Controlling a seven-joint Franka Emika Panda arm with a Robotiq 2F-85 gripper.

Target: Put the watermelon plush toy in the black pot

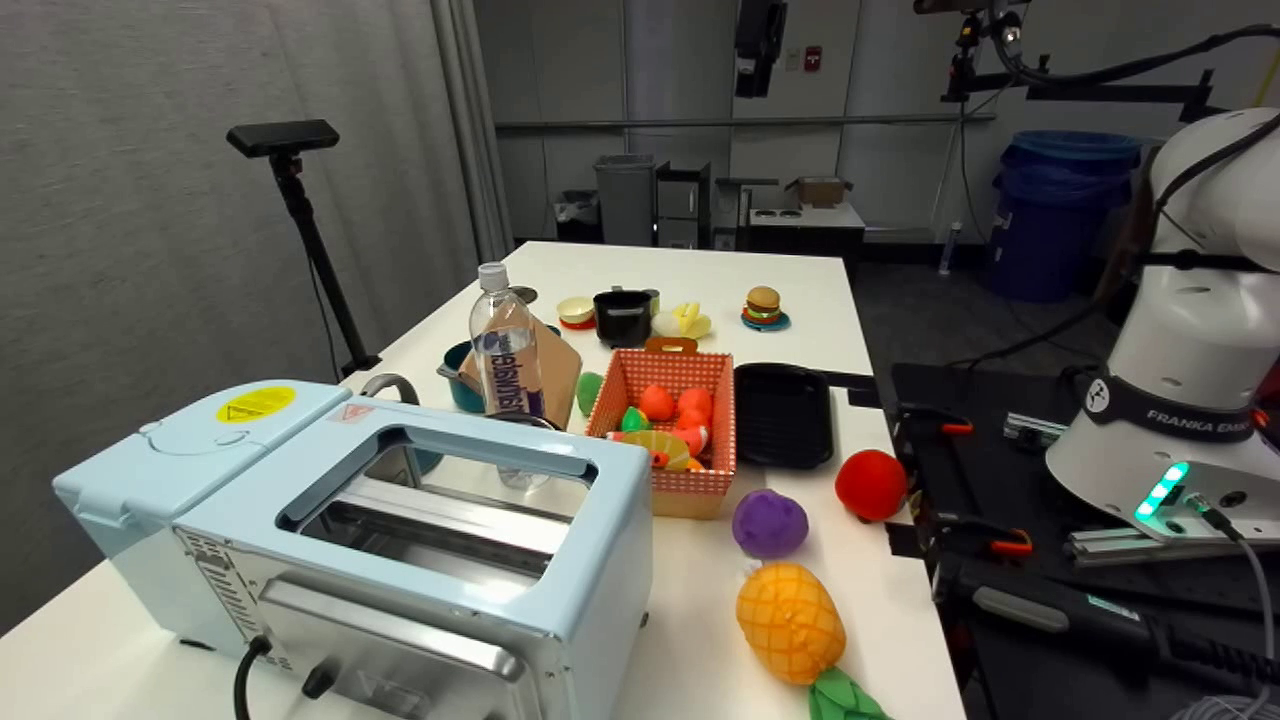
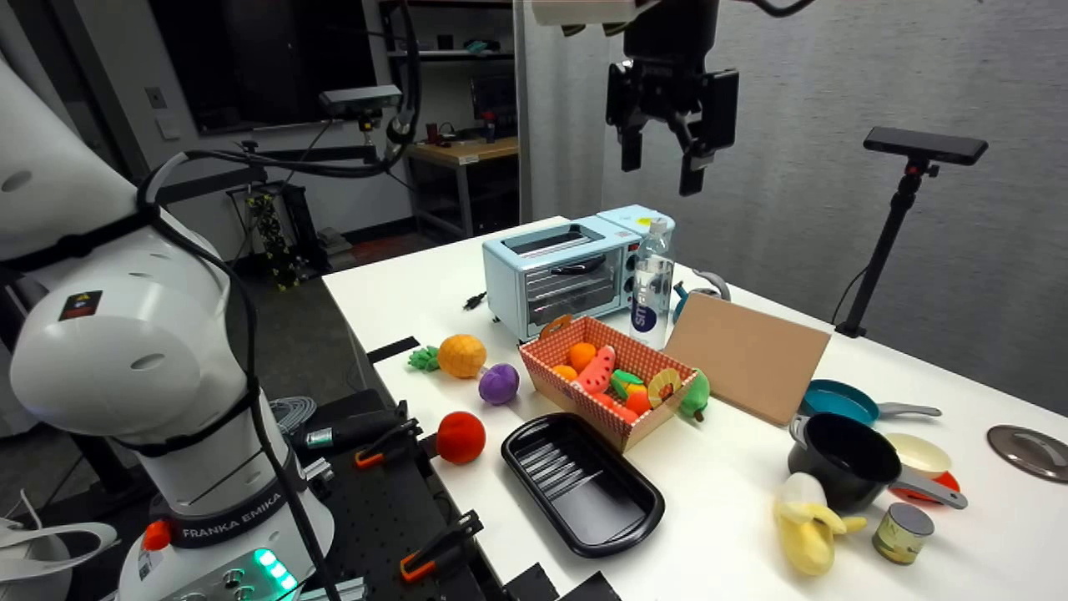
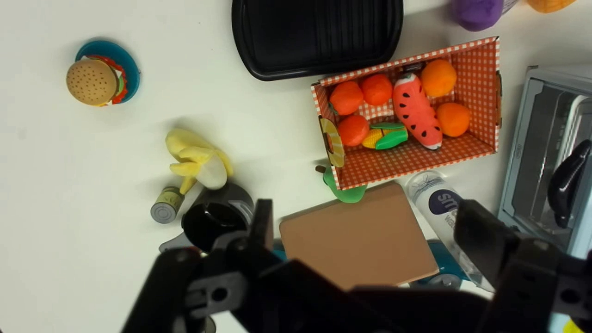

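Gripper high over the white table, fingers spread wide apart. Watermelon plush toy lies in the red-checked basket, two orange plush fruits on one side, plush corn on the other. Black pot upright on table, well apart from basket, peeled plush banana and small can just beside it. Black tray next to basket; red plush ball near table edge; purple plush just beside plush pineapple
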